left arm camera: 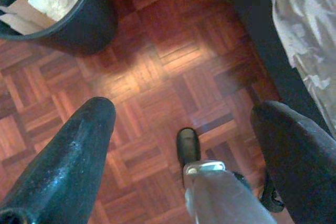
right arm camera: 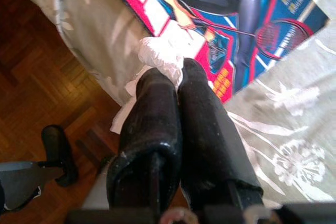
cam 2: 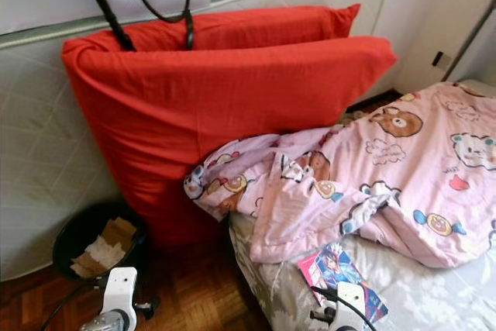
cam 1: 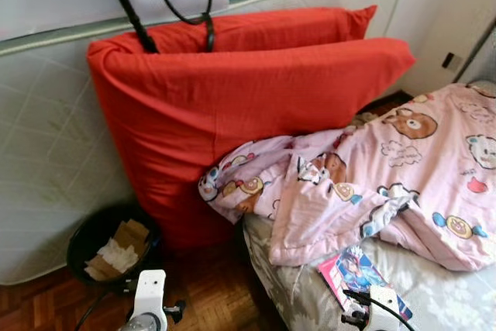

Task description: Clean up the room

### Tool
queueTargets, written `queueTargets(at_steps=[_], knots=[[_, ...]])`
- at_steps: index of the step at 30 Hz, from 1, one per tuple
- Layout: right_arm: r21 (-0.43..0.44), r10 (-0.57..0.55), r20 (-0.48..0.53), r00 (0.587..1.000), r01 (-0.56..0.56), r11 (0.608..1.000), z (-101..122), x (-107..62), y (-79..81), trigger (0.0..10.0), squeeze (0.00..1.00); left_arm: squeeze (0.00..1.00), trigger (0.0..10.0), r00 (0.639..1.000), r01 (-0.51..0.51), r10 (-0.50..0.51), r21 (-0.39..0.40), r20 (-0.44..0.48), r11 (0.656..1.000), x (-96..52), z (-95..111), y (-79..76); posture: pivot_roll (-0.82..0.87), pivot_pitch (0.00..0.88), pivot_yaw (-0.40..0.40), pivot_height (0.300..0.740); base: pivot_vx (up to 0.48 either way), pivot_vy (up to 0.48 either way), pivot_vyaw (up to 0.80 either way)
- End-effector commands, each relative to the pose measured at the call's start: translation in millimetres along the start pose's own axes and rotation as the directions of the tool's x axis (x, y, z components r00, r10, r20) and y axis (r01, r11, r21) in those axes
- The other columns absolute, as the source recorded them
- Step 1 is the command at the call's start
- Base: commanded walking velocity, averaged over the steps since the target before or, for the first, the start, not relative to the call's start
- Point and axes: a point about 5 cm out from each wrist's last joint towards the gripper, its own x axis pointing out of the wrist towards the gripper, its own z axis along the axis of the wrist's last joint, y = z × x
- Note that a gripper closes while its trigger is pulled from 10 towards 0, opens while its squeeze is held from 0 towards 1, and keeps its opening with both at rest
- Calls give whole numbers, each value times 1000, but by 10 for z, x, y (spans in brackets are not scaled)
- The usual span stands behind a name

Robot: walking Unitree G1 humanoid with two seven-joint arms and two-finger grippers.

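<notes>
White crumpled tissue (right arm camera: 160, 59) pinched between closed fingers of right gripper (right arm camera: 178, 82) — above magazine (right arm camera: 231, 24) at bed (right arm camera: 283, 145) edge; left gripper (left arm camera: 184, 129) spread wide, empty, over parquet floor (left arm camera: 157, 66) near black bin (left arm camera: 68, 24)

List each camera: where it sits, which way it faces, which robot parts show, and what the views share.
Left and right eye views: on the head, looking forward and down at the red cushion, pink blanket and black bin; both wrists show at the bottom edge.
Left wrist view: on the left arm, looking down between the open left hand at the parquet floor and the bin.
Right wrist view: on the right arm, looking along the right hand, shut on a white tissue, above the magazine.
Shared: the magazine and bin appear in the head views too.
</notes>
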Motion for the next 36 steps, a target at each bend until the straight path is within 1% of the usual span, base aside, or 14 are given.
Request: queueTargets(at_steps=[1, 15, 36], knots=[[2, -2, -6, 1000, 2, 1000, -21, -3, 7, 10000, 0, 0, 10000, 1000, -5, 5, -7, -30, 1000, -13, -73, 25, -120, 0, -24, 740, 0, 334, 0], [10, 10, -5, 1000, -10, 1000, -24, 2, 53, 10000, 0, 0, 10000, 999, -7, 7, 0, -32, 1000, -17, -85, 40, -106, 0, -16, 740, 0, 333, 0], [4, 20, -17, 1000, -20, 1000, -51, -2, 59, 10000, 0, 0, 10000, 999, 1, -1, 13, -37, 1000, -21, -102, 47, -106, 0, -13, 740, 0, 333, 0]])
